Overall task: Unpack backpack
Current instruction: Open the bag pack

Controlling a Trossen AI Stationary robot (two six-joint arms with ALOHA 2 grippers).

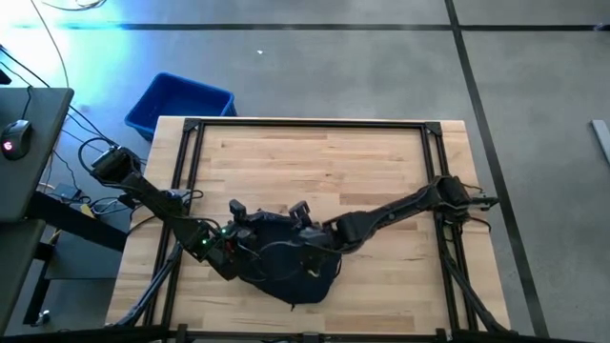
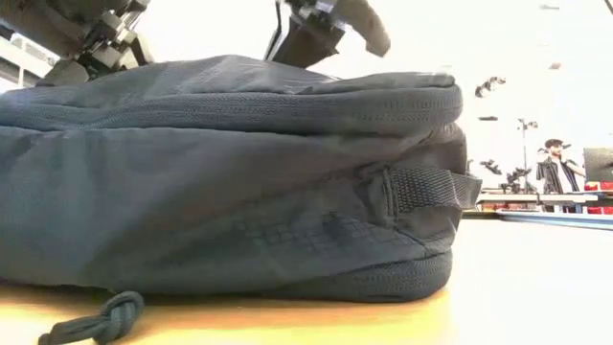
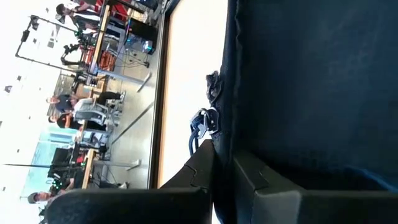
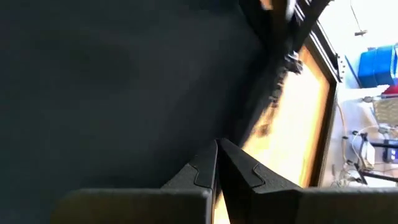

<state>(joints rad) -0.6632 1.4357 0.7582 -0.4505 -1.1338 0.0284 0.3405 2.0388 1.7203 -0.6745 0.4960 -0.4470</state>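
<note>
My right gripper (image 4: 216,163) is shut tight, its two fingers meeting tip to tip against the top fabric of the backpack (image 1: 281,262). In my right wrist view I cannot tell whether a fold of cloth or a zip pull is caught between them; nothing shows there, so I take it as closed on little or nothing. My left gripper (image 3: 224,168) is shut as well, gripping the backpack's edge beside a small metal ring or zip pull (image 3: 202,122) hanging off the seam, which it does not hold.

The backpack lies flat on the wooden table (image 1: 381,167), and both my arms reach onto it, the left from the backpack's left side and the right from its right. From the low view the zip line (image 2: 239,110) around the backpack's top edge looks closed, and a webbing loop (image 2: 426,187) sticks out of its end. A knotted cord (image 2: 101,319) trails on the table at the backpack's base.

I judge this as the very start: nothing is out yet, and I am still trying to open the backpack. Next I need one gripper pinning the fabric while the other finds the zip pull and draws it along the seam. A blue bin (image 1: 179,103) stands on the floor, well beyond the backpack.
</note>
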